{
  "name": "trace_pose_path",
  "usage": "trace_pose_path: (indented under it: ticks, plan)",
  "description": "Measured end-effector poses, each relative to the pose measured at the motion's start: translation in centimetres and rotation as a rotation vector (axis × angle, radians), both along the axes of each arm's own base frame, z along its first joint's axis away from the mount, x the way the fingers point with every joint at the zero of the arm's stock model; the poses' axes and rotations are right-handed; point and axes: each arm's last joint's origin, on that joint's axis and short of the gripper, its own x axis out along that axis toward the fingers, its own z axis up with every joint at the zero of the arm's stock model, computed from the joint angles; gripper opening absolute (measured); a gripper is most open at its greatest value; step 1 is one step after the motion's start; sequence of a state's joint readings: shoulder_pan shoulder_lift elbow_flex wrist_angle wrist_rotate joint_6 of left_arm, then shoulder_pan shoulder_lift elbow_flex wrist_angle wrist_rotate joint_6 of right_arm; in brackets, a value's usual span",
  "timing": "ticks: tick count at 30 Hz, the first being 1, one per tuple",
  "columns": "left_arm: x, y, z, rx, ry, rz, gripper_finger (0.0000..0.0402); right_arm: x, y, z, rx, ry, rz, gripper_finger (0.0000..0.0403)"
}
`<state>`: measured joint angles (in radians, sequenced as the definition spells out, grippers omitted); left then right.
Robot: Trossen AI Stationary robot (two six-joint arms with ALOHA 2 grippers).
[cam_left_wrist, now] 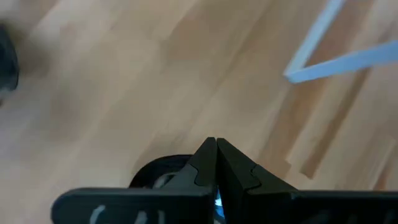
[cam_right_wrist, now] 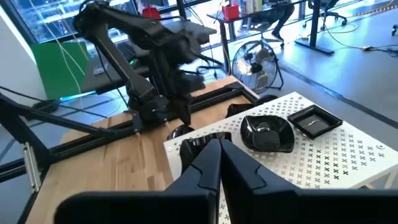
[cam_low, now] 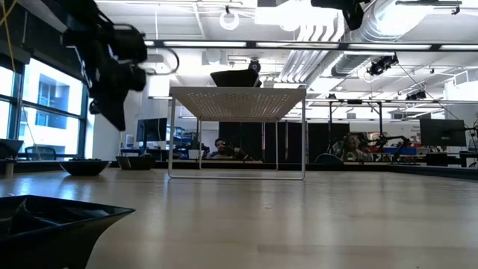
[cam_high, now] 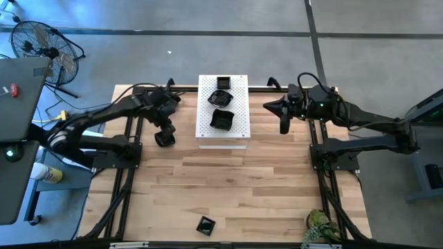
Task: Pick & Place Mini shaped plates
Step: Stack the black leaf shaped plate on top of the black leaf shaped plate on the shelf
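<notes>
Small glossy black shaped plates: three on raised white perforated rectangular board (cam_high: 223, 135) — square plate (cam_high: 223, 83), middle plate (cam_high: 219, 98), wavy plate (cam_high: 221, 120); fourth, stray plate (cam_high: 205, 225), lay near front edge of wooden desk (cam_high: 242, 187). Judged light, rigid, slick, chip-prone; best pinched at raised rim. Left tool (cam_high: 165, 137) closed, empty, hung above desk just left of board. Right tool (cam_high: 284, 124) closed, empty, right of board. Board edges were nearby hazard; desk centre offered open room.

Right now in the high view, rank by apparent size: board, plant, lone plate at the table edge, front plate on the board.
1. Board
2. Plant
3. Front plate
4. Lone plate. The front plate sits raised, nearer the camera.
</notes>
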<state>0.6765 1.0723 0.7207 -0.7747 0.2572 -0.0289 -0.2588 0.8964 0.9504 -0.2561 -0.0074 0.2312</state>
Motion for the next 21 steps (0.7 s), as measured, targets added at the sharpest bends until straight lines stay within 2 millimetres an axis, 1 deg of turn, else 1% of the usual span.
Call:
trace_pose_path:
  ticks: [2, 4, 9, 14, 17, 21]
  plan:
    - [0.3, 0.8, -0.6, -0.031, 0.058, -0.006, 0.0005, 0.0, 0.0, 0.0, -0.003, 0.0, 0.0, 0.0004]
    - [0.5, 1.4, -0.9, -0.026, 0.113, -0.053, 0.0015, 0.0, 0.0, 0.0, -0.003, 0.001, 0.002, 0.0003]
    - [1.2, 2.3, -1.4, 0.009, 0.2, -0.185, 0.0065, 0.0, 0.1, 0.0, 0.001, 0.0, 0.021, 0.0003]
    - [1.5, 2.8, -2.7, 0.01, 0.293, -0.263, 0.0109, 0.0, 0.1, 0.0, -0.009, 0.003, 0.026, 0.0006]
    - [1.7, 3.1, -3.4, 0.027, 0.35, -0.296, 0.0118, 0.0, 0.1, 0.0, -0.01, 0.003, 0.026, 0.0002]
    - [1.9, 3.4, -4.0, 0.04, 0.378, -0.359, 0.0119, 0.0, 0.1, 0.0, -0.017, 0.005, 0.027, 0.0003]
